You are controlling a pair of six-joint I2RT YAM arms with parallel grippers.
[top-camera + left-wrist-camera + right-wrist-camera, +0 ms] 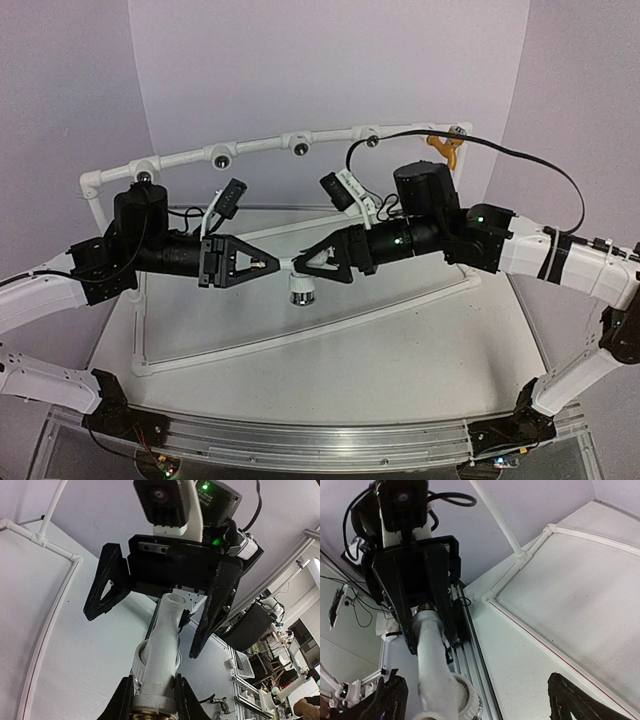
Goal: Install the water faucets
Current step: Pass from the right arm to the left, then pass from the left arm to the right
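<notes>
The white water faucet (301, 288) hangs in mid-air over the table, between my two grippers. My left gripper (268, 262) is shut on its threaded brass end, and the left wrist view shows the white faucet (162, 645) pinched between both fingers (125, 700). My right gripper (305, 262) faces it with its jaws open wide on either side of the spout and not touching it. In the right wrist view the white faucet (432, 670) stands clear of the open fingers (570, 702). The yellow-orange faucet (446, 148) sits on the pipe frame (260, 146) at the far right.
The white pipe frame arches across the back with several round dark sockets (300, 148). A lower white pipe rail (300, 335) runs across the table. A black cable (520, 160) loops from the right arm. An aluminium rail (300, 440) lines the near edge.
</notes>
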